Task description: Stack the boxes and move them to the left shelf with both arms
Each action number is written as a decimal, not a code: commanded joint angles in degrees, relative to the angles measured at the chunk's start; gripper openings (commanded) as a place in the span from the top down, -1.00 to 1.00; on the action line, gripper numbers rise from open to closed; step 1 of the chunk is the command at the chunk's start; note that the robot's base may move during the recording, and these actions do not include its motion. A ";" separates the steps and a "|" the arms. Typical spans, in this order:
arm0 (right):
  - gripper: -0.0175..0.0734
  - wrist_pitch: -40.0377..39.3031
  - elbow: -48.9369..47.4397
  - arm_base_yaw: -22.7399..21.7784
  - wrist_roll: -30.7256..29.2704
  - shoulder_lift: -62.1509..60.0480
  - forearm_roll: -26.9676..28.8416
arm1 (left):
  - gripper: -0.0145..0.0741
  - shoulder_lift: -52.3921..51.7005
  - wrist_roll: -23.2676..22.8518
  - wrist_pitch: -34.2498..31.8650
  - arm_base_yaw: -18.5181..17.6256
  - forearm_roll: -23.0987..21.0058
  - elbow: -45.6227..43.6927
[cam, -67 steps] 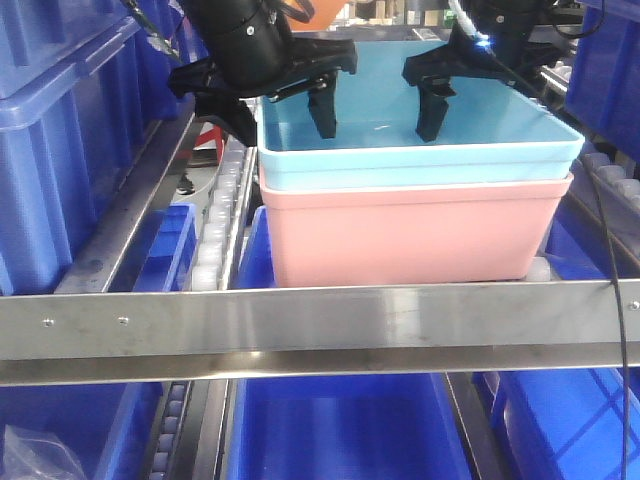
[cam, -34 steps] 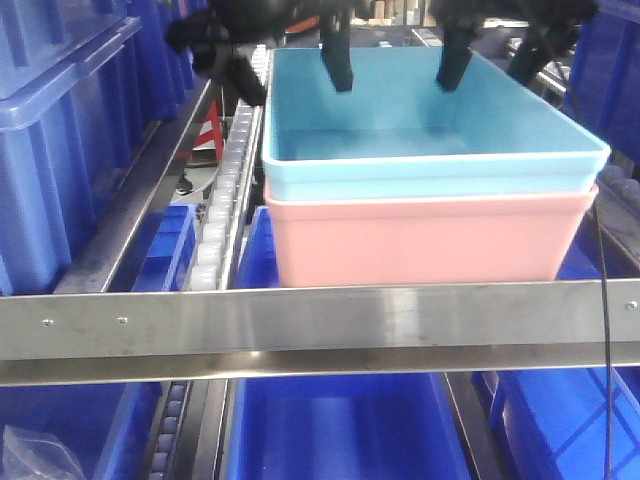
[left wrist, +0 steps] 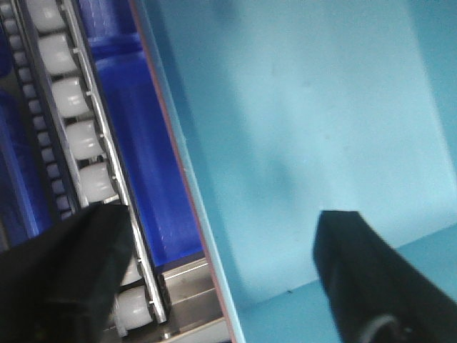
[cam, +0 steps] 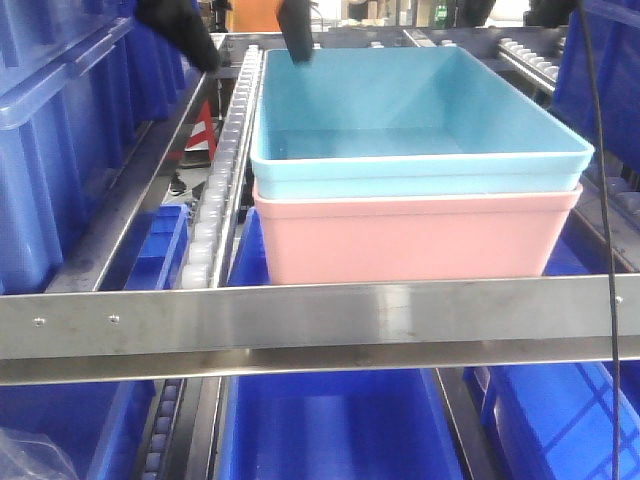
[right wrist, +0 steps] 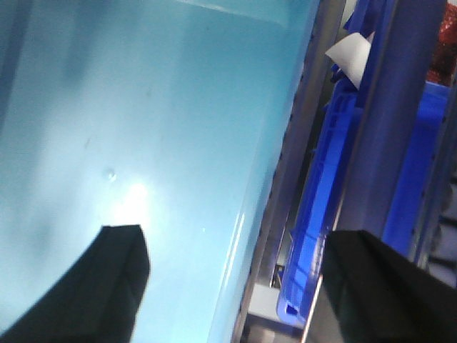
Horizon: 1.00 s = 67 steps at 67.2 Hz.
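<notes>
The light blue box [cam: 400, 110] sits nested in the salmon pink box [cam: 410, 240] on the middle shelf, just behind its flat steel front bar [cam: 320, 320]. My left gripper [cam: 248, 45] hangs open above the stack's far left corner; in the left wrist view it [left wrist: 221, 279] straddles the blue box's left rim [left wrist: 182, 164] without touching it. My right gripper [right wrist: 228, 286] is open too, one finger over the blue floor [right wrist: 107, 107] and one outside the right wall. In the front view only dark fingertips [cam: 476, 10] of it show at the top edge.
Dark blue ribbed bins stand at the left [cam: 60, 150], at the right [cam: 600, 80] and on the level below [cam: 330, 430]. A white roller track [cam: 225, 180] runs along the stack's left side. A black cable [cam: 600, 200] hangs at the right. A red-and-white cone [cam: 205, 125] stands behind.
Both grippers have risen out of the light blue box toward the top of the front view. The stacked boxes shifted a little nearer and then slightly left.
</notes>
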 commanded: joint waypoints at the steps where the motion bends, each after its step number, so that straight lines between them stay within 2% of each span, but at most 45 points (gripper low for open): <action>1: -0.46 -0.19 -1.59 -0.28 -0.57 -4.45 0.61 | -0.03 -5.28 0.14 -1.96 -1.59 0.16 -1.96; 16: 0.54 1.37 -1.37 -0.28 -0.53 -6.17 1.30 | 0.43 -8.53 0.14 -0.71 -6.33 1.43 -1.96; 19: 0.48 1.12 -1.18 -0.28 -0.53 -6.75 1.54 | 0.52 -8.91 0.14 0.19 -7.30 2.83 -1.96; 27: 0.49 -1.36 2.26 -0.22 -0.53 -9.58 2.24 | 0.68 -9.96 -0.51 1.86 -9.19 5.45 -1.96; 34: 0.49 -4.88 8.90 -0.11 -0.53 -13.39 2.58 | 0.67 -11.50 -3.33 2.21 -10.12 7.89 -1.34; 43: 0.49 -11.43 20.68 -0.07 -0.58 -20.20 4.46 | 0.67 -15.11 -4.07 1.97 -10.87 10.54 2.15; 49: 0.49 -16.98 29.69 0.60 -0.63 -26.42 4.85 | 0.68 -19.43 -4.24 0.73 -11.12 11.18 7.53; 57: 0.49 -22.52 40.69 2.65 -0.63 -35.42 4.85 | 0.68 -27.71 -4.24 -4.63 -11.12 11.18 16.02; 67: 0.49 -26.43 51.00 6.41 -0.63 -46.23 4.85 | 0.68 -39.54 -4.24 -10.45 -11.12 11.18 26.47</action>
